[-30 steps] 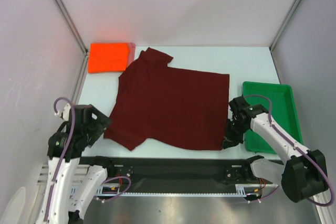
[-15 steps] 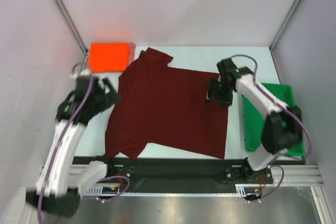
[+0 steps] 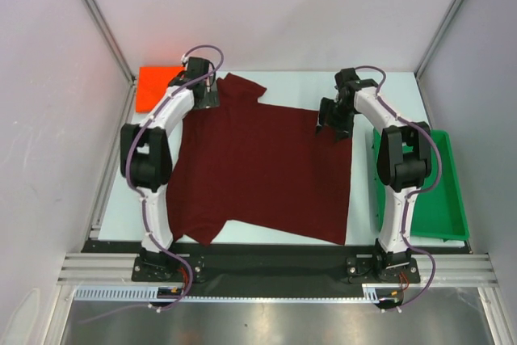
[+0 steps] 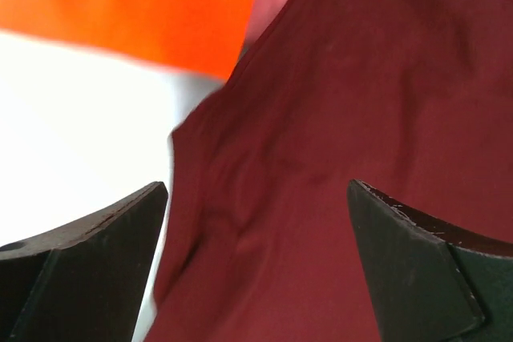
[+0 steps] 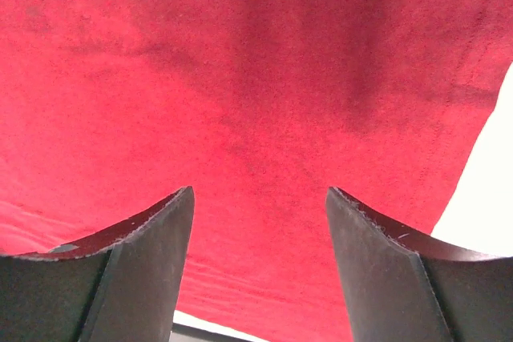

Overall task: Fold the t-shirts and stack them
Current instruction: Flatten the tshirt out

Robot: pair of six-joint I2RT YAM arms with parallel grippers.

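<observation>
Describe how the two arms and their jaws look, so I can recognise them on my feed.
The left arm and right arm match: white rounded links, bulky black joint housings, and a thin purplish cable looping along each. The jaws are matte black and broad, wedge-shaped, with pale scuffs along their edges. No markings show.

I note red cloth beneath right gripper; pale wall just beyond it, metal post to its right.
</observation>
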